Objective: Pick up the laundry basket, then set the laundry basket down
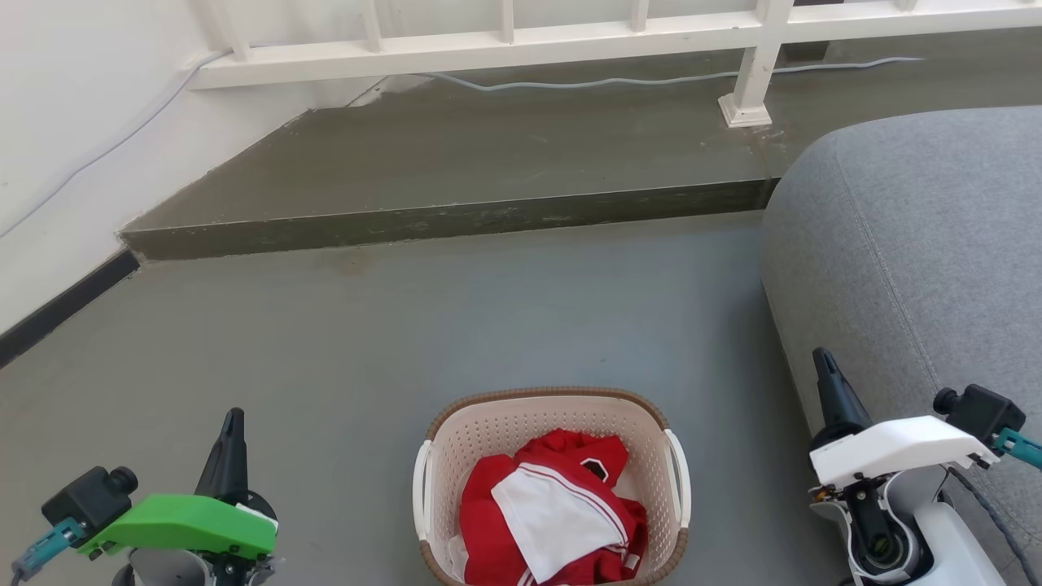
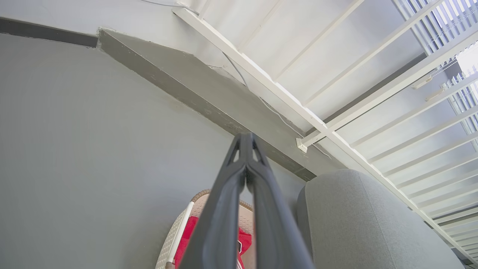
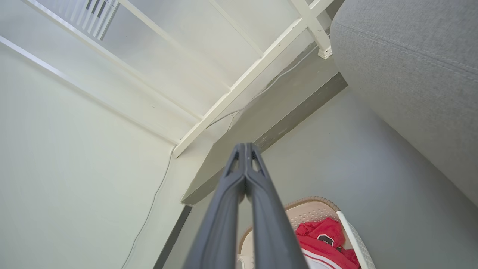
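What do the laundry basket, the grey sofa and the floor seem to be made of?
Laundry basket: apparently moulded plastic, matte cream, judging by its even punched holes; the brown rim looks woven but may be moulded too. Sofa: grey woven fabric, weave and a stitched seam visible. Floor: smooth matte grey, possibly painted concrete.

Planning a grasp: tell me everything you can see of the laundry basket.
The laundry basket is small, rounded-rectangular, of cream perforated plastic, with a brown woven-look rim and a white handle on each side. It stands upright on the grey floor, near the grey sofa, holding red and white clothing. Its near end is cropped. The left gripper and right gripper are clear of it.
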Motion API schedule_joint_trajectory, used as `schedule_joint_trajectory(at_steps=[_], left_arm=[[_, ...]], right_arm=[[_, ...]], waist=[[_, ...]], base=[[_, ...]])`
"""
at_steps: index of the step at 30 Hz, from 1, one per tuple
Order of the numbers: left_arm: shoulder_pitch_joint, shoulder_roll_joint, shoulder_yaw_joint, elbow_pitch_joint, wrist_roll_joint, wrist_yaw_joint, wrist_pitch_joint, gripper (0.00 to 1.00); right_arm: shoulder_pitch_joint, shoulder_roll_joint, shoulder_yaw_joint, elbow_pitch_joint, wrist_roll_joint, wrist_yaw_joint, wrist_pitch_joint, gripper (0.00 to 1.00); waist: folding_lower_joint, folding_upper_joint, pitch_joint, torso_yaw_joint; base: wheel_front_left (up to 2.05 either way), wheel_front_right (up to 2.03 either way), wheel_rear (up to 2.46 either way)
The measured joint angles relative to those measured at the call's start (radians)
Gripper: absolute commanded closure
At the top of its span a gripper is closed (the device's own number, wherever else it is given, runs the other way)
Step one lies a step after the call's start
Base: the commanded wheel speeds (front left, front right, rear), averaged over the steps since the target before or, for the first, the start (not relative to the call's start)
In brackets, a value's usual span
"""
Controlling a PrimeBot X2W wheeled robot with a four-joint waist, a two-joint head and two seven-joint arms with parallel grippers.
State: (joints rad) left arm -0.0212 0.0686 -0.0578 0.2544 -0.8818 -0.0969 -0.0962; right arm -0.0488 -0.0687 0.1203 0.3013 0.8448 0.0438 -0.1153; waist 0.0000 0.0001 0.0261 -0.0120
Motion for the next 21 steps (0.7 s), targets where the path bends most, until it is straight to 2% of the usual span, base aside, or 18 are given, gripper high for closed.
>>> schedule_joint_trajectory(at_steps=[21], left_arm=[[-0.006,-0.015,0.055,0.008,-0.257,-0.01,0.078,1.0]], right_arm=[[-0.003,0.004,-0.085,-0.004,0.28,0.027,0.074,1.0]], waist=[[0.0,0.0,-0.009,0.004]], base=[[0.0,0.0,0.0]])
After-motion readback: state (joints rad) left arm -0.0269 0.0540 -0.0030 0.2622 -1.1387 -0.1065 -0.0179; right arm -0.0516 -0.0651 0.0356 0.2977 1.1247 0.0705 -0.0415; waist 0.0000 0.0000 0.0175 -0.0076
